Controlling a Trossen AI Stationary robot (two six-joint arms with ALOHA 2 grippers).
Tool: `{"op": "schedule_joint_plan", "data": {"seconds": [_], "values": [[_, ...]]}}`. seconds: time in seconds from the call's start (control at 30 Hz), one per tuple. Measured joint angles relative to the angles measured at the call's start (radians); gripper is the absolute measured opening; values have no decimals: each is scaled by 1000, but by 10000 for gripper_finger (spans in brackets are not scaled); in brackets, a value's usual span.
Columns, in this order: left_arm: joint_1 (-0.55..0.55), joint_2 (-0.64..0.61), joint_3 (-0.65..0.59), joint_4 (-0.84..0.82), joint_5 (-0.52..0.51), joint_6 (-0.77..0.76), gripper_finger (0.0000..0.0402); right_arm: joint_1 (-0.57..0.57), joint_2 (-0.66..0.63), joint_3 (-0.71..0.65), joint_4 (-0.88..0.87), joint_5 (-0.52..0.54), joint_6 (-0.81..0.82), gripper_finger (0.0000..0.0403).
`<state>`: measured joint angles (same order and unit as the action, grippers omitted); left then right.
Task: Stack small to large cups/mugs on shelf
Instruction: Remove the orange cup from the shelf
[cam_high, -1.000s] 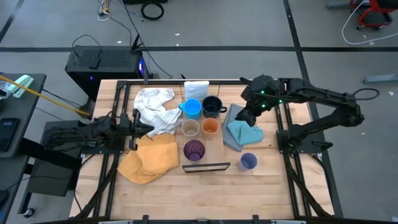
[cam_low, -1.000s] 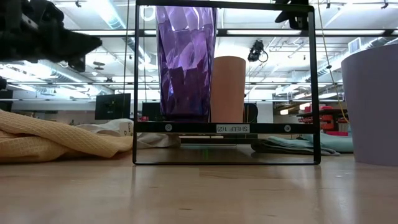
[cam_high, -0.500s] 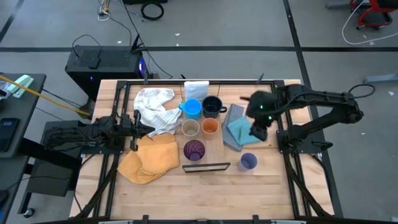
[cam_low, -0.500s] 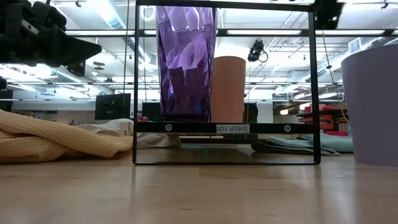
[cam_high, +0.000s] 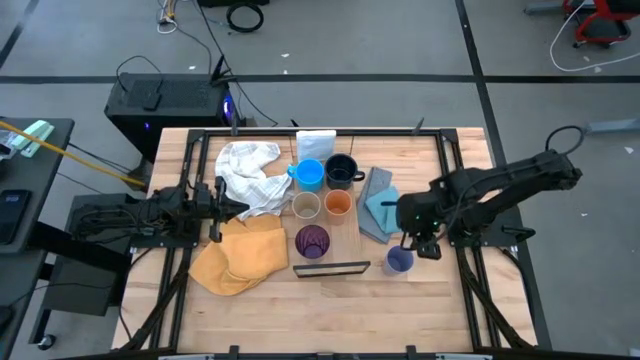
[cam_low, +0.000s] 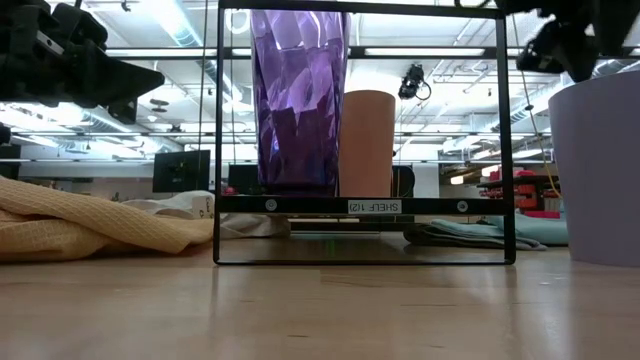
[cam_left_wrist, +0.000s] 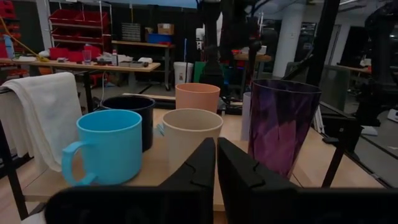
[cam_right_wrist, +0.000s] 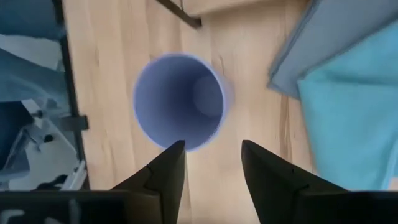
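Five cups stand on the shelf (cam_high: 352, 232), a wooden plank with a black frame (cam_high: 331, 268) at its near end: light blue mug (cam_high: 309, 173), navy mug (cam_high: 342, 170), tan cup (cam_high: 305, 206), orange cup (cam_high: 338, 204) and purple tumbler (cam_high: 312, 241). The lavender cup (cam_high: 399, 260) stands upright on the table, right of the frame. My right gripper (cam_right_wrist: 211, 155) hovers open above it, pointing steeply down, fingers just off the cup's rim (cam_right_wrist: 179, 102). My left gripper (cam_left_wrist: 216, 168) rests shut at the table's left, pointing level at the shelf.
A blue cloth (cam_high: 388, 212) on a grey one lies just beyond the lavender cup. A white cloth (cam_high: 248, 170) and a yellow cloth (cam_high: 240, 255) lie left of the shelf. Another white cloth hangs over the shelf's far end.
My right gripper has swung from the table's far side, beside the navy mug, over the blue cloth toward the near edge. It has come down and tipped steeply downward, and now hangs over the lavender cup. No cup has moved.
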<state>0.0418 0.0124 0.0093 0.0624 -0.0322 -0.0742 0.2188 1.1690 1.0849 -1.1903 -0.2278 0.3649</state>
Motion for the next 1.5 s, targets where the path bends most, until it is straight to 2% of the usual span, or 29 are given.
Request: {"op": "schedule_joint_plan", "data": {"seconds": [0.2,0.5,0.77,1.07,1.5], "values": [[0,0,0,0,0,0,21,14,0,-61,51,24,-4,181],[0,0,0,0,0,-1,34,13,0,-148,131,47,-25,183],[0,0,0,0,0,-1,23,13,0,-152,147,52,-21,183],[0,0,0,0,0,-1,36,13,0,-152,154,53,-17,183],[0,0,0,0,0,-1,27,13,0,-152,203,53,-21,183]]}}
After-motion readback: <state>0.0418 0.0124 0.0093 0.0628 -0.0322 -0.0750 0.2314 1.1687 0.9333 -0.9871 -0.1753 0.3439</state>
